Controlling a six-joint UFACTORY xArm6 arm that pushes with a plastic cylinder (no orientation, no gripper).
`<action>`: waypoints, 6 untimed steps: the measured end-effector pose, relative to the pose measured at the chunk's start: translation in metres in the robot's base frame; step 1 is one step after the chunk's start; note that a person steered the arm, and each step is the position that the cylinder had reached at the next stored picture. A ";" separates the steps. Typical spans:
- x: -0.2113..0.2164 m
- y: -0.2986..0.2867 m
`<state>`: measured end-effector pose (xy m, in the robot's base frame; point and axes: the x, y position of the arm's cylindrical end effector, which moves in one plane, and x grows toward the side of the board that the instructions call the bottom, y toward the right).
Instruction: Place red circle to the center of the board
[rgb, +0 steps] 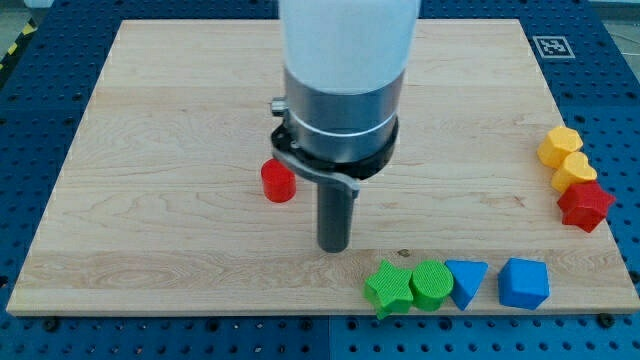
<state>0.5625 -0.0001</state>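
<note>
The red circle (279, 181) is a small red cylinder standing on the wooden board (150, 150), left of the board's middle. My tip (333, 247) is the lower end of the dark rod, below and to the right of the red circle, with a gap between them. The arm's wide grey and white body hangs over the board's middle and hides the board behind it.
A green star (388, 288), a green circle (431, 285), a blue triangle (466, 281) and a blue cube line the bottom edge at right. Two yellow blocks (559, 146) (574, 171) and a red pentagon (585, 205) sit at the right edge.
</note>
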 end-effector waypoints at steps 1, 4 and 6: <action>0.000 -0.025; -0.026 -0.059; -0.061 -0.060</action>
